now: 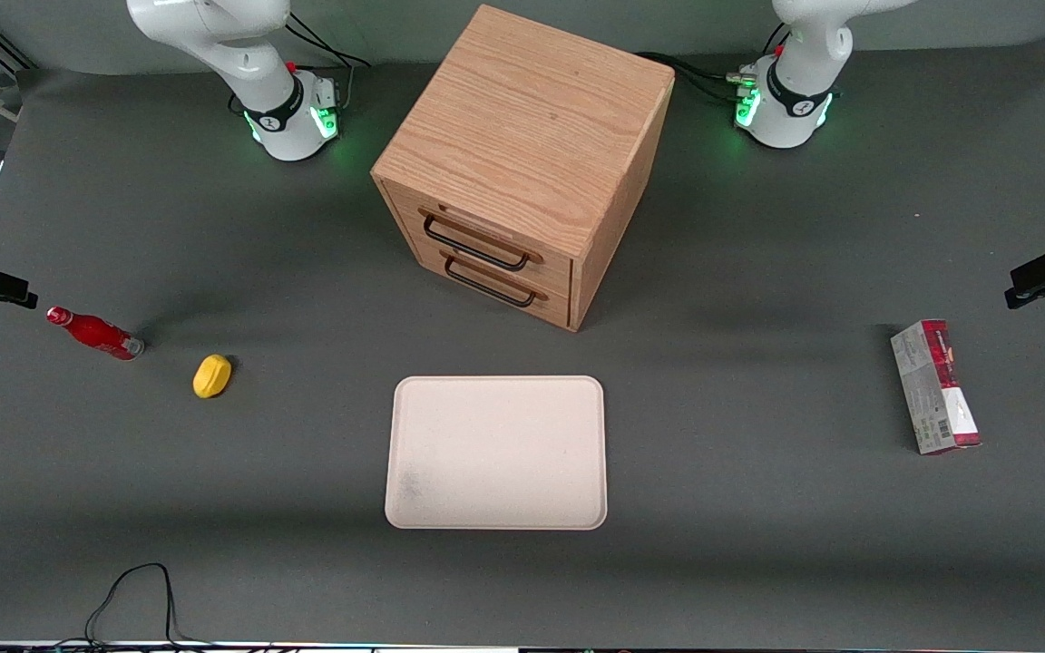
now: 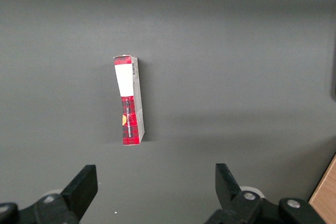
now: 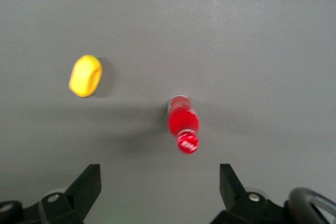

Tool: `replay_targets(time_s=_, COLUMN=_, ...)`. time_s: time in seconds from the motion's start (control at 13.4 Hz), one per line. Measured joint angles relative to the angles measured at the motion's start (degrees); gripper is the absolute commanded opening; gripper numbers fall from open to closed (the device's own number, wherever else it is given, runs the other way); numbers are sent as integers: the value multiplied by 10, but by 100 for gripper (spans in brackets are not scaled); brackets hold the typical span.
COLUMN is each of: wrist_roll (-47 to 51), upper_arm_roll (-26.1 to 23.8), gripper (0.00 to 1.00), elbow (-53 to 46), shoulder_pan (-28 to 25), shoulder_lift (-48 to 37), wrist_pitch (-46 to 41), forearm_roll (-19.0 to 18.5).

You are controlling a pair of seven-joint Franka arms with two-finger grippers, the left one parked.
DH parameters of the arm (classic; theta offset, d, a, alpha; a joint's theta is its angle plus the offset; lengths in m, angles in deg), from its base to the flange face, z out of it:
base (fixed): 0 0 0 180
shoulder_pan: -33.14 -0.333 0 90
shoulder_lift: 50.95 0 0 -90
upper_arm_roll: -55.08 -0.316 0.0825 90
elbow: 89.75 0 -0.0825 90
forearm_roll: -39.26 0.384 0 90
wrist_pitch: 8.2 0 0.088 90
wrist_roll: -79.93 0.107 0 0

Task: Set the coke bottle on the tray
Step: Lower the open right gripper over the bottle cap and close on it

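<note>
- 1 coke bottle, red, standing upright, twd working arm's end of table; also seen in right wrist view.
- 1 yellow lump, just beside bottle, not touching.
- 1 tray, pale beige, nothing on it.
- 1 wooden cabinet w/ 2 drawers, 2 dark handles.
- 1 red-and-white carton box, twd parked arm's end.
- 1 gripper in right wrist view, above bottle, 2 fingers spread wide, holding nothing.
- 2 arm bases, green lights on both.
- 1 black cable loop at table edge nearest front cam.
</note>
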Motion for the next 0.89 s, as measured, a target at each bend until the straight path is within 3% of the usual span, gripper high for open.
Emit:
replay_targets(time_s=0.15, wrist_roll=-35, upper_arm_roll=16, gripper=100, elbow=65, shoulder_pan=0, shoulder_lift=0, wrist_pitch=81, forearm_roll=7)
replay_targets(time_s=0.3, wrist_roll=-86, upper_arm_roll=36, gripper=100, elbow=119, shoulder_pan=0, shoulder_lift=0, wrist_pitch=144, forearm_roll=46)
replay_targets(time_s=0.45, wrist_roll=-117, upper_arm_roll=46, gripper=100, elbow=147, shoulder_pan=3, shoulder_lift=1, wrist_pitch=173, forearm_roll=64)
replay_targets(time_s=0.74, wrist_roll=-132, upper_arm_roll=47, gripper=99, elbow=158, shoulder_pan=8, shoulder_lift=15, wrist_pitch=207, forearm_roll=68)
replay_targets(time_s=0.89, wrist_roll=-142, upper_arm_roll=47, gripper=99, elbow=158, shoulder_pan=8, shoulder_lift=24, wrist_pitch=211, forearm_roll=96)
